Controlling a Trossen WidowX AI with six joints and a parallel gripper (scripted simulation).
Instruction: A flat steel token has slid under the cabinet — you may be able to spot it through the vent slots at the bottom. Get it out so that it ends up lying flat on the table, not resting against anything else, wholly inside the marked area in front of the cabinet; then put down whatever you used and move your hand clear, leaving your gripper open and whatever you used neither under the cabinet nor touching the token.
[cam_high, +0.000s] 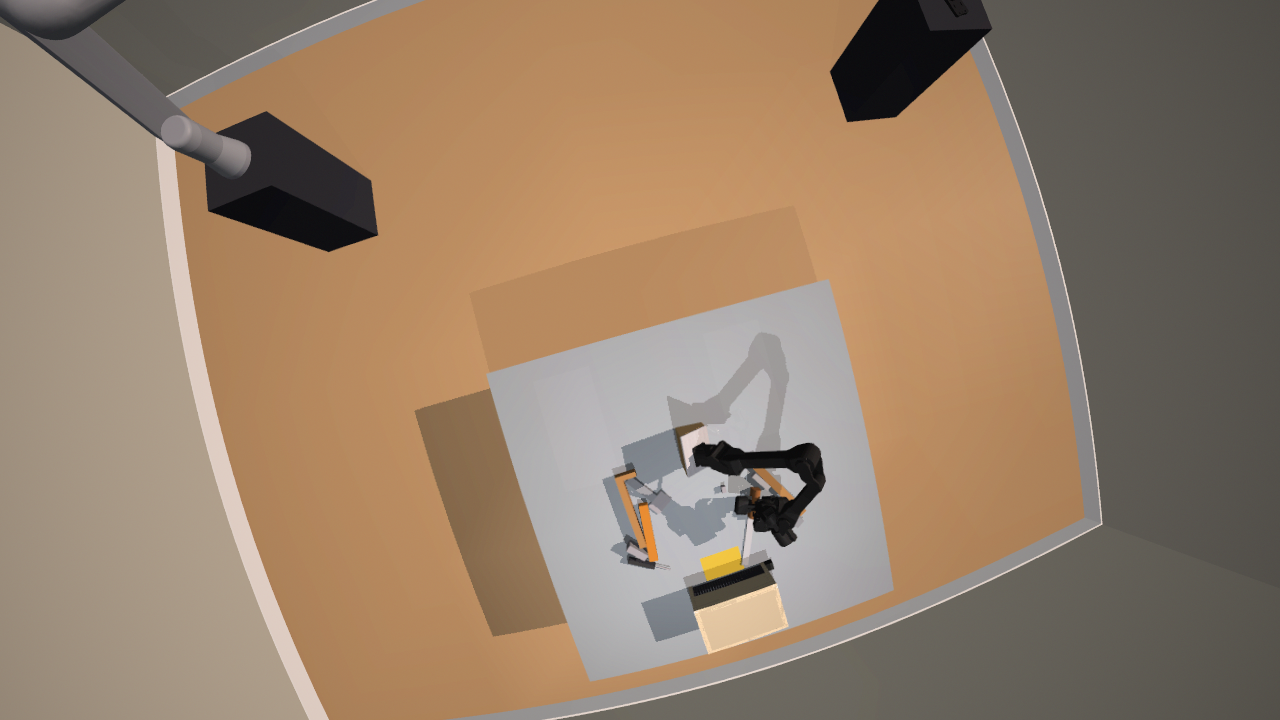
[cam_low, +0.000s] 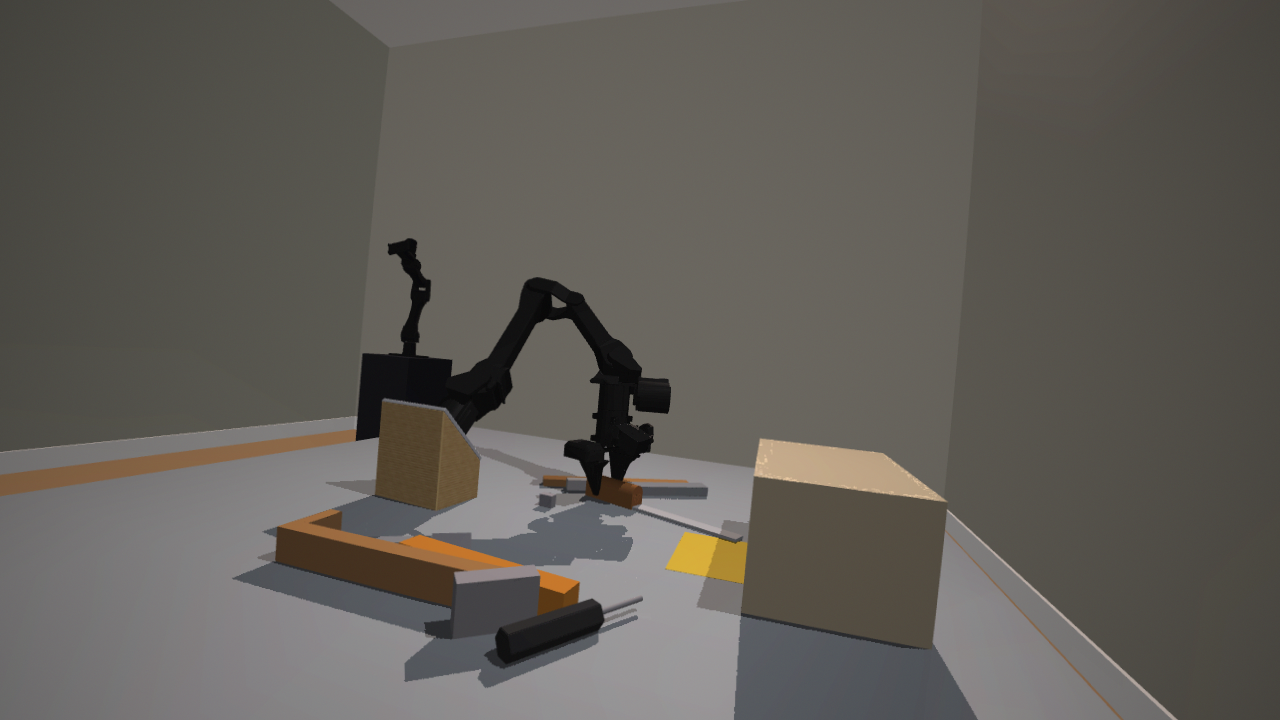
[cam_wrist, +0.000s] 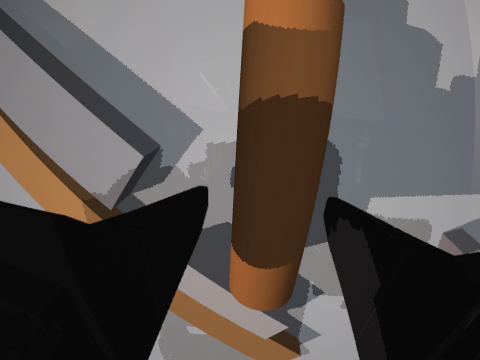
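My gripper (cam_low: 607, 484) (cam_wrist: 267, 202) is open around the orange handle (cam_low: 626, 494) (cam_wrist: 285, 150) of a flat-bladed tool, with a gap on each side of the handle in the wrist view. The tool's thin grey blade (cam_high: 747, 540) (cam_low: 684, 522) reaches toward the cabinet (cam_high: 741, 617) (cam_low: 841, 550); its tip is by the edge of the yellow marked area (cam_high: 717, 562) (cam_low: 698, 555). That area lies in front of the cabinet's dark vent slots (cam_high: 732, 580). I cannot make out the steel token in any view.
A grey bar (cam_low: 675, 489) (cam_wrist: 70, 100) and an orange bar lie beside the handle. A small grey cube (cam_low: 546, 500) is nearby. A wooden block (cam_high: 691, 449) (cam_low: 407, 456) stands near the arm's base. An orange L-shaped piece (cam_low: 366, 562) and a black-handled screwdriver (cam_low: 550, 629) lie across the table.
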